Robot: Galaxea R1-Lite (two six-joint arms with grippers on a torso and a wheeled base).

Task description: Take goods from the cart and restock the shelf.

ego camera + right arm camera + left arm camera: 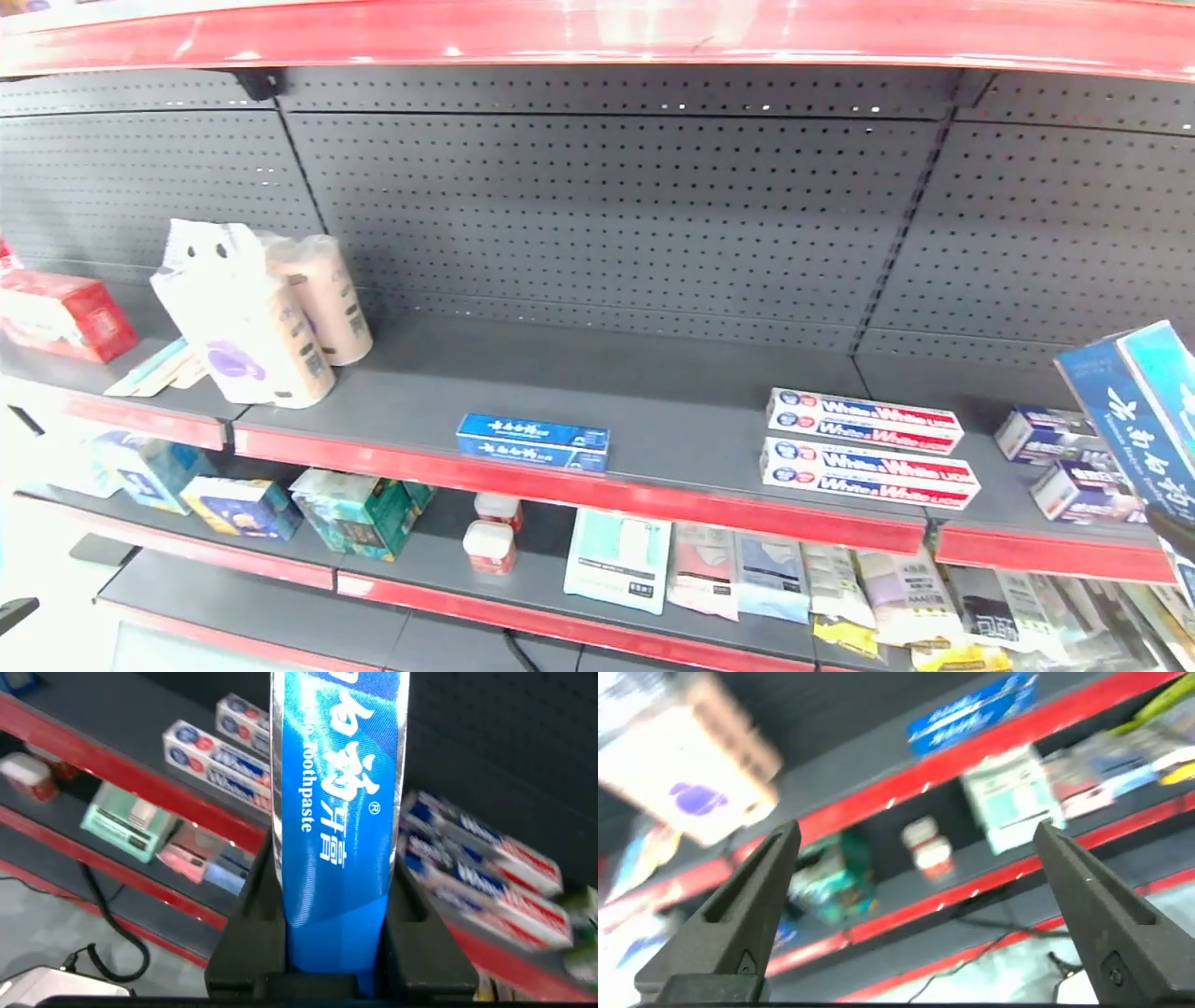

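The right pincer (pixel 332 919) is clamped on a blue toothpaste box (pixel 336 803), one finger against each long side, with the box standing up out of the grip; from the head view that box (pixel 1134 411) shows tilted at the far right, in front of the right end of the middle shelf (pixel 653 392). The left pincer (pixel 915 835) is spread wide with nothing between its fingers (pixel 738 924); beyond it the red shelf edges show, blurred.

On the middle shelf a second blue box (pixel 532 441) lies flat at the front lip, about midway along; to its right, well apart, two white boxes (pixel 868 473) lie one behind the other, close together; further right, just beside the held box, sit small purple-and-white boxes (pixel 1064 462). Towards the left stands a pack of paper rolls (pixel 247 317), leaning a little; beyond it, at the left end, lies a red carton (pixel 61 317).

The shelf below holds teal boxes (pixel 359 509) on the left; then two small jars (pixel 490 532), one behind the other; then a row of flat sachets (pixel 747 569) running off to the right.
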